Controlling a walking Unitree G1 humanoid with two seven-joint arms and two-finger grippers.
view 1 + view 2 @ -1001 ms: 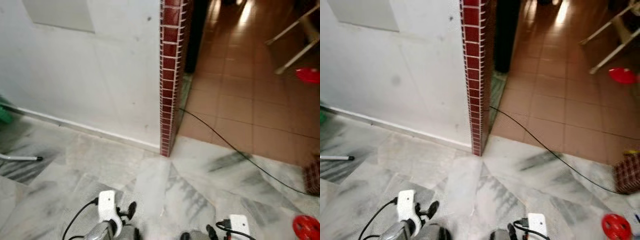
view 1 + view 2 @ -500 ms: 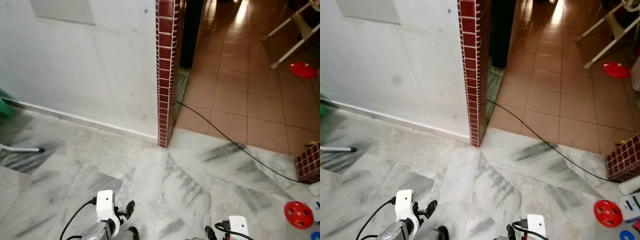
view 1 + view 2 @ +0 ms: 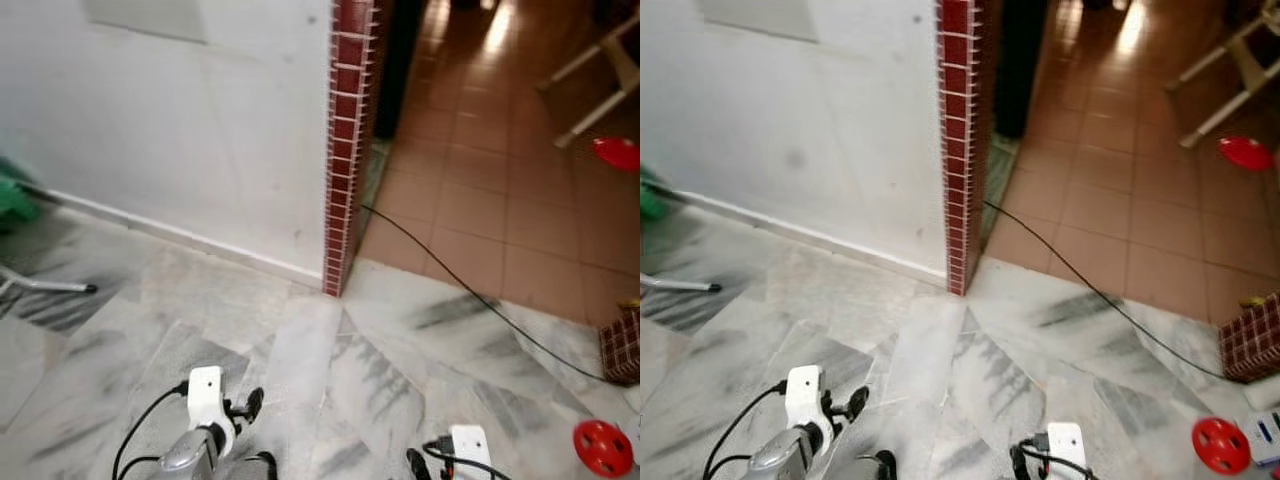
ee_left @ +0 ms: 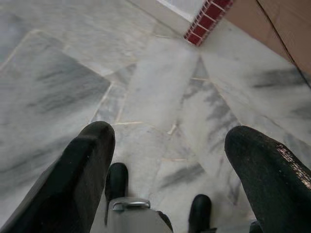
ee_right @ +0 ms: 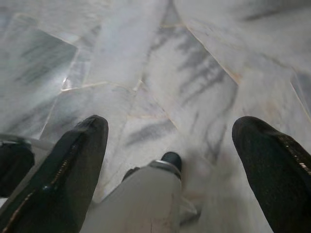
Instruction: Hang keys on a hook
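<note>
Keys or a hook cannot be made out anywhere on the marble floor or white wall. The left gripper hangs low with its fingers spread, holding nothing. Ahead stands a red tiled pillar. The right gripper likewise hangs spread and empty. A black cable runs beyond it.

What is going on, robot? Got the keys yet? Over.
Both grippers, left and right, open, held low over marble floor. Keys not held. Brick pillar ahead, cable across floor.
</note>
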